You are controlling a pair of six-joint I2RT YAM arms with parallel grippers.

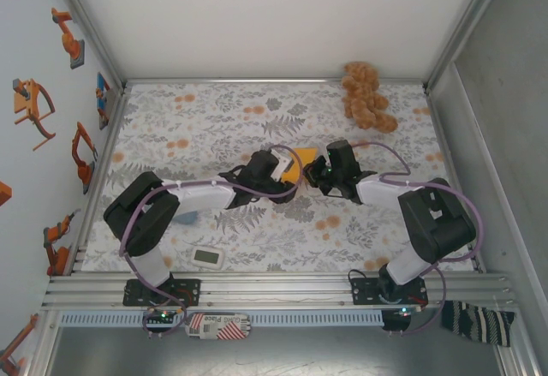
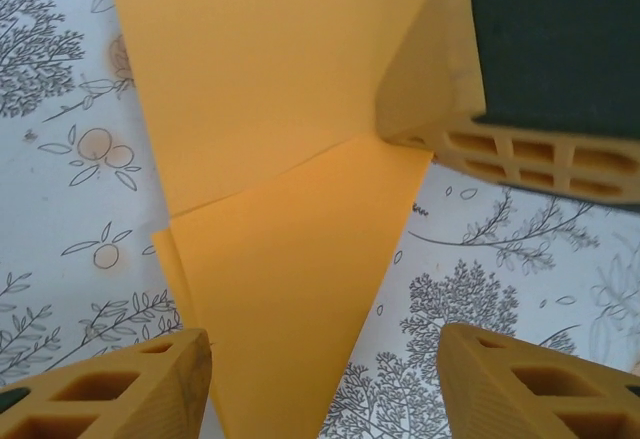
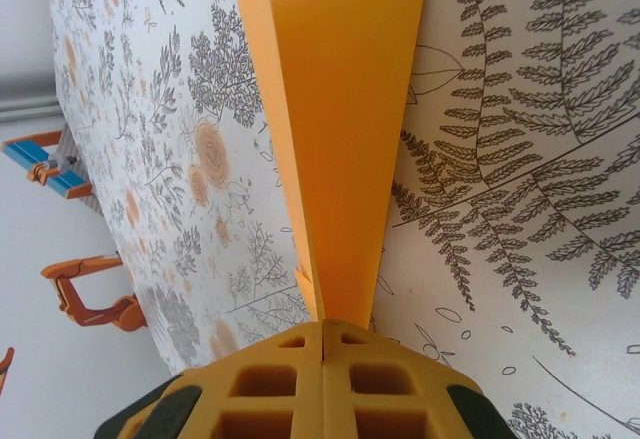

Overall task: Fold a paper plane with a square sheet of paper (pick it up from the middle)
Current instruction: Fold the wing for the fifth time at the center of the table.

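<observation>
Pinching the creased orange paper [image 3: 340,109] in our closed right tool [image 3: 322,337], we hold our left tool [image 2: 320,349] spread apart, its fingers [image 2: 120,389] either side of the paper.

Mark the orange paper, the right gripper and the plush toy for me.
orange paper [image 2: 270,79]: left wrist view, its upper flat panel.
right gripper [image 3: 322,331]: right wrist view, shut fingertips pinching the paper's end.
plush toy [image 1: 368,98]: top view, its lumpy middle.

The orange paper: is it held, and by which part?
The right gripper pinches the folded orange paper by one edge; the left gripper is open.
</observation>
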